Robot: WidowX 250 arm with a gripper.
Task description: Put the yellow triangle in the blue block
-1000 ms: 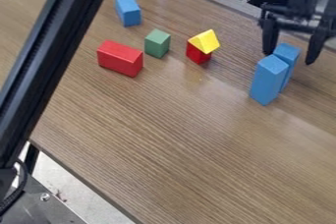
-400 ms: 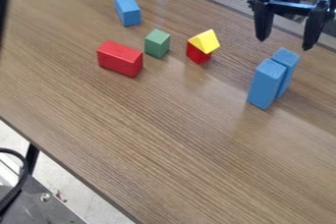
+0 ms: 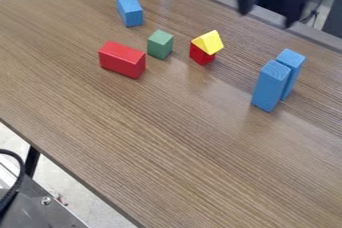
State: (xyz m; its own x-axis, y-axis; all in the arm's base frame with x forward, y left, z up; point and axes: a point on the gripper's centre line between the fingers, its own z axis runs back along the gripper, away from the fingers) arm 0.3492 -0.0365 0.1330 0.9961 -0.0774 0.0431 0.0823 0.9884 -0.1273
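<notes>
On a small red cuboid (image 3: 200, 56), a yellow triangular prism (image 3: 208, 42) is resting, the black two-finger gripper (image 3: 267, 18) hanging seemingly open.

Blue blocks (image 3: 269, 87): three. Red blocks (image 3: 121, 61): two, seemingly. Green block (image 3: 159, 45): one. Yellow triangle (image 3: 208, 42): one.

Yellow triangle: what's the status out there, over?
Gripper open, empty, upper right of view. Yellow triangle on small red block, not on any blue block. Nothing on top of it.
</notes>
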